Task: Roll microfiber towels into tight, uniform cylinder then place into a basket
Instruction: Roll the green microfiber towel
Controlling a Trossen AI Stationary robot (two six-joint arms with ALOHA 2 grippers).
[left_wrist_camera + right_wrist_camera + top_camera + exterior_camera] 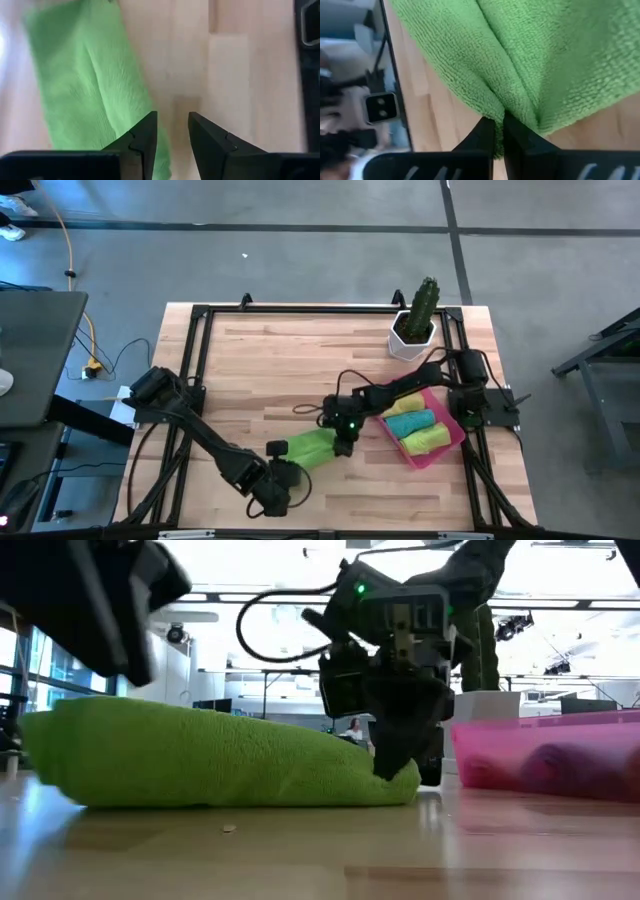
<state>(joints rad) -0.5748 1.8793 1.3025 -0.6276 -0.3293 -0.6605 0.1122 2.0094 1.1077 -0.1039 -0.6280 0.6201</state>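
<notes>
- The lime green towel [308, 448] lies folded on the wooden table [280, 360], just beside the pink basket [447, 442], between my two arms.
- My right gripper [499, 131] is pressed together on a fold of that towel at the end nearest the basket; the cloth bunches into a crease right at the fingertips.
- My left gripper [172, 132] hangs over the towel's other end, fingers part spread with bare wood between them, holding nothing.
- The basket already holds a yellow roll [405, 404], a teal roll [410, 423] and a lime green roll [426, 440], so I judge this is the last one.
- I expect the towel to be light, soft and floppy: a pinch at one end will likely let the rest sag or unfold.
- I'd rather grip across the towel's middle, or support both ends, so the layers stay folded.
- The nap looks grippy, so slipping seems unlikely; the fold loosening is my worry.
- The cactus pot [413, 332] stands well apart.
</notes>
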